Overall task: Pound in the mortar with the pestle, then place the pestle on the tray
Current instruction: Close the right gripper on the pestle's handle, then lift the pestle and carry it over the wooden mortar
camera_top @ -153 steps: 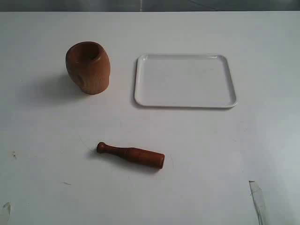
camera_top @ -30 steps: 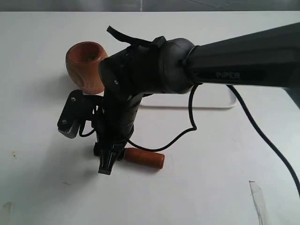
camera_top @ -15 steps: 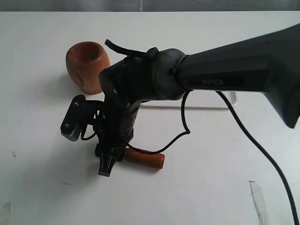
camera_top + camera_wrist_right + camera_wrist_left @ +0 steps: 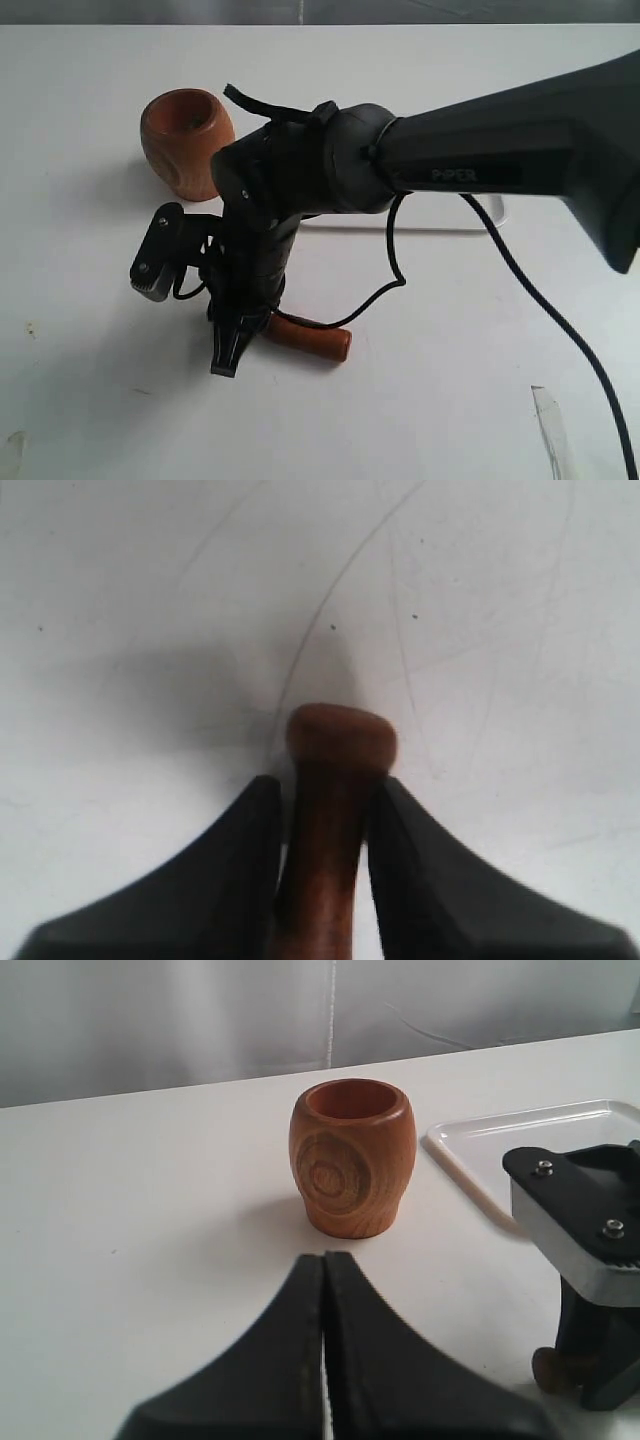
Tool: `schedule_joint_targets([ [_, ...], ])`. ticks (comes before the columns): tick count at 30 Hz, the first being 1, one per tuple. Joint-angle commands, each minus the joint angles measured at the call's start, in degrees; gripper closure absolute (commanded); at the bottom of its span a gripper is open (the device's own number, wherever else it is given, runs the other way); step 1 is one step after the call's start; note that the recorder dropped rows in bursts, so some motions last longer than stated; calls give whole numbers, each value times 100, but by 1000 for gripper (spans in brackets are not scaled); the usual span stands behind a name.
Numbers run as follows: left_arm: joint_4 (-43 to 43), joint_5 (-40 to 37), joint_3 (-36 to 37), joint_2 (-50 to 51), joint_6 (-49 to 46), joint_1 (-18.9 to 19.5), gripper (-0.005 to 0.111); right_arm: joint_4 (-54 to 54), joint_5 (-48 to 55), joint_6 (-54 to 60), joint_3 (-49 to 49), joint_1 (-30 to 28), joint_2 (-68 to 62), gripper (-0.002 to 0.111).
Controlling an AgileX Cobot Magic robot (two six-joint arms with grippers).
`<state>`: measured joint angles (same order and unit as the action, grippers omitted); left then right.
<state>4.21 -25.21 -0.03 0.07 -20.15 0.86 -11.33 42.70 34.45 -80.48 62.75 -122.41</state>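
Observation:
The pestle (image 4: 312,340) lies on the table, its thick end pointing right. My right gripper (image 4: 232,345) reaches down over its narrow end. In the right wrist view both fingers press the pestle's neck (image 4: 335,810) just behind the round knob, so the right gripper (image 4: 322,785) is shut on the pestle. The mortar (image 4: 186,140) stands upright at the back left, also seen as the mortar (image 4: 352,1155) ahead of my left gripper (image 4: 323,1260), which is shut and empty. The tray (image 4: 455,218) is mostly hidden behind the right arm; its corner shows as the tray (image 4: 500,1130).
The right arm's thick black body (image 4: 480,140) crosses from the right edge over the tray, with a black cable (image 4: 520,270) looping down to the table. A strip of tape (image 4: 548,425) lies near the front right.
The right arm came in over the table and lowered onto the pestle's narrow end. In the last half second it has barely moved, and the pestle stays on the table.

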Motion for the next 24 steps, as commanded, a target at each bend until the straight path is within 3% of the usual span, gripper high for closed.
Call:
schedule_joint_targets([
  [1, -42, 17, 3, -7, 47, -44, 107, 58, 204, 1, -27, 9, 5, 104],
  [11, -42, 17, 3, -7, 47, -44, 107, 161, -135, -17, -27, 9, 75, 108],
  [19, -42, 17, 3, -7, 47, -44, 107, 330, -1499, -17, -27, -3, 765, 108],
  [24, -42, 17, 3, -7, 47, -44, 107, 319, -2873, -29, -13, -26, 1339, 108],
])
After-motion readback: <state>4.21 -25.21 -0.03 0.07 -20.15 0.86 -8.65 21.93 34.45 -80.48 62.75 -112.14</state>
